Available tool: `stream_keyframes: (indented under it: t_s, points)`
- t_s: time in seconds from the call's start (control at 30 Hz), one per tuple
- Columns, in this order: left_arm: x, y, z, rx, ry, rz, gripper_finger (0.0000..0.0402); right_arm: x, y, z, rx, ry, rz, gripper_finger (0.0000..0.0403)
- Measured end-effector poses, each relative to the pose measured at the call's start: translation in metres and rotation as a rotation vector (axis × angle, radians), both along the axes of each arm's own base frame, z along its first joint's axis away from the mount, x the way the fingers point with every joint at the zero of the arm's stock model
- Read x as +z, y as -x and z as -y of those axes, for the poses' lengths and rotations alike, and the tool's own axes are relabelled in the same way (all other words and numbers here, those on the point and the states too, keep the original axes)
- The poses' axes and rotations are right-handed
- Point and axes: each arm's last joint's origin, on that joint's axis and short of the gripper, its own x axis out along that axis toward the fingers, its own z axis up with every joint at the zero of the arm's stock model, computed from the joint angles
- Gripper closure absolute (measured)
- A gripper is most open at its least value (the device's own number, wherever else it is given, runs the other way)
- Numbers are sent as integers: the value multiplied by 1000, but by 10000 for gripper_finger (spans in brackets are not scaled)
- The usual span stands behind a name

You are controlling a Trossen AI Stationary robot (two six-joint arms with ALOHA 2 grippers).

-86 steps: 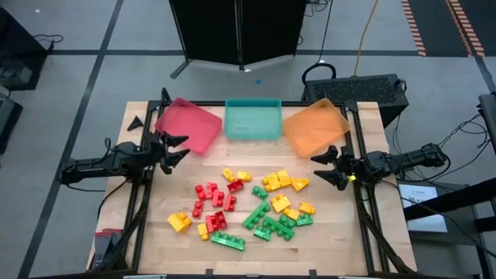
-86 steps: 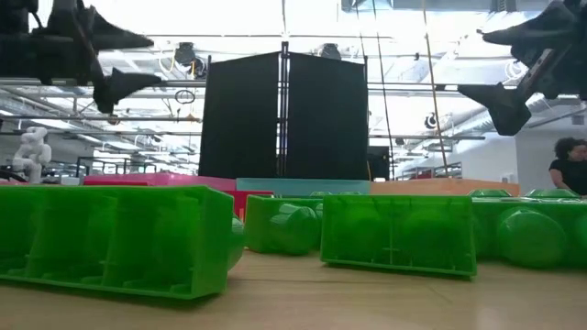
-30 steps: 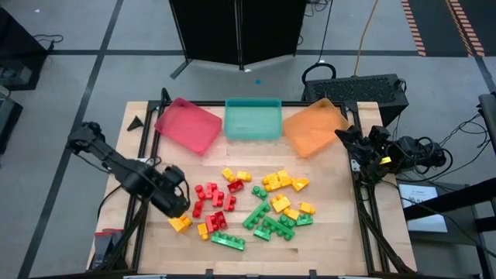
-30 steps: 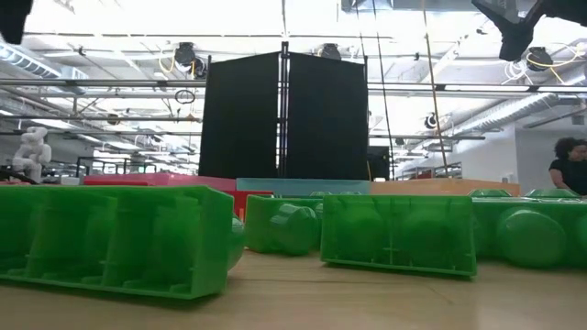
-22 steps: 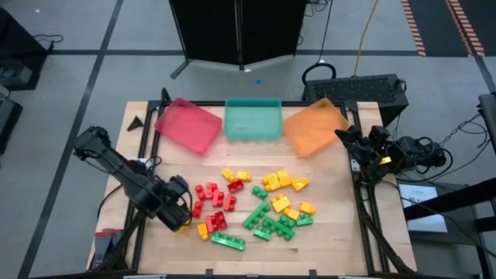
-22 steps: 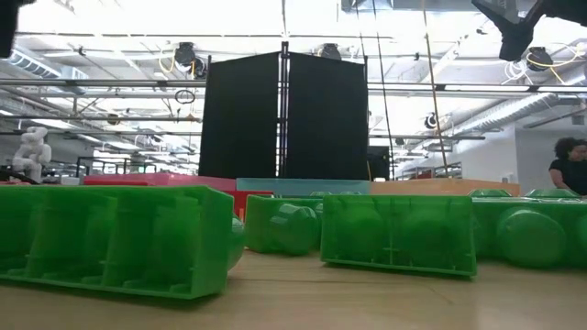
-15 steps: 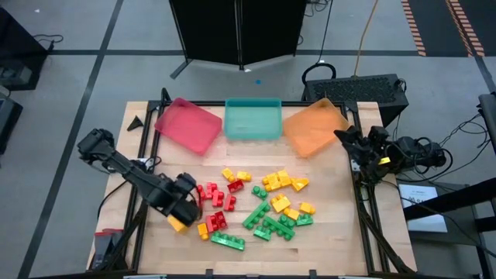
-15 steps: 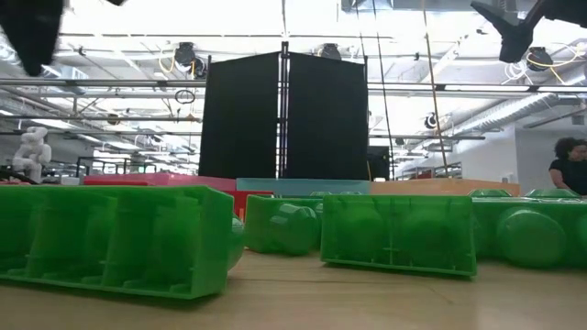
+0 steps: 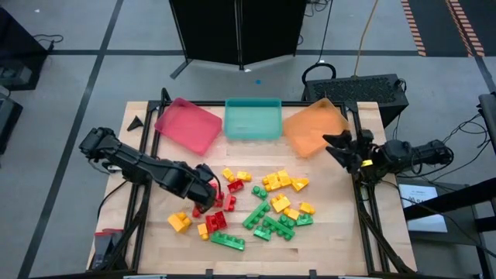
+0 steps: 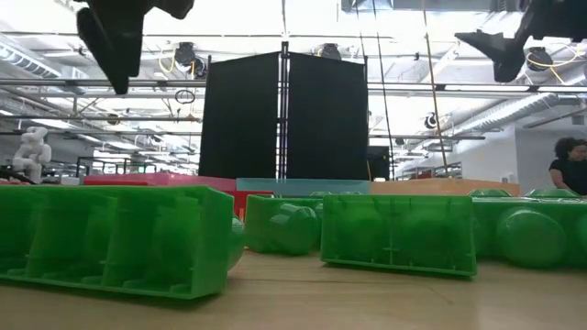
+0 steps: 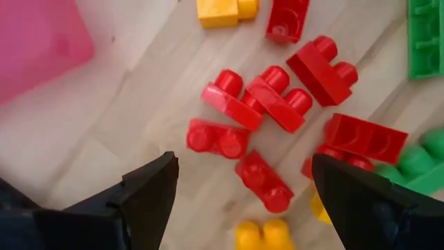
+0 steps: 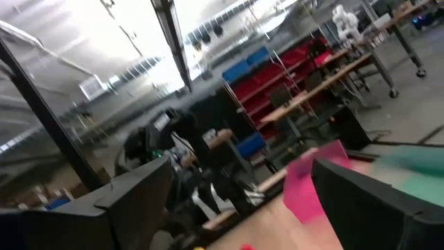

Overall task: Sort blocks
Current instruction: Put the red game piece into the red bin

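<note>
We see the left gripper (image 9: 208, 194) well above the red bricks (image 11: 277, 104) at the left side of the brick scatter, its jaws apart and holding nothing. Through the left wrist view the two dark fingers (image 11: 132, 198) frame a small red two-stud brick (image 11: 217, 139) and another red brick (image 11: 263, 182) lying flat on the wooden bench (image 9: 325, 240); a corner of the red tray (image 9: 188, 124) shows off to one side.

The blocks (image 9: 248, 203) lie loose in the middle of the bench — red ones toward the left, yellow bricks (image 9: 280, 182) in the middle and at the right, green bricks (image 9: 267, 221) toward the front edge. We see none of them in the trays. The red tray, the teal tray (image 9: 253, 118) and the orange tray (image 9: 313, 125) stand in a row along the far edge, the two outer ones turned at an angle.

The right gripper (image 9: 336, 149) hangs at the right edge of the bench, just beside the orange tray and well apart from the blocks — its jaws stand apart and empty. In the low view, green bricks (image 10: 397, 234) fill the foreground, and a person (image 10: 569, 165) shows at the far right of the room.
</note>
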Motion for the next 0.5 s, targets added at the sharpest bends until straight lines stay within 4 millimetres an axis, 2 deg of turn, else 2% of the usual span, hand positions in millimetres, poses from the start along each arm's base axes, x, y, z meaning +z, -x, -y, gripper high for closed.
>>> stream_keyframes:
  t_s: [0.13,0.23,0.5]
  points:
    - [0,-3,-6,-64,-20,-8,70,-3,-6,-2,2,11,-43,60]
    - [0,-5,-14,-27,-69,8,70,-5,-8,-2,2,15,-56,60]
    - [-1,-11,-41,345,-128,93,70,-5,-9,-2,3,16,-61,60]
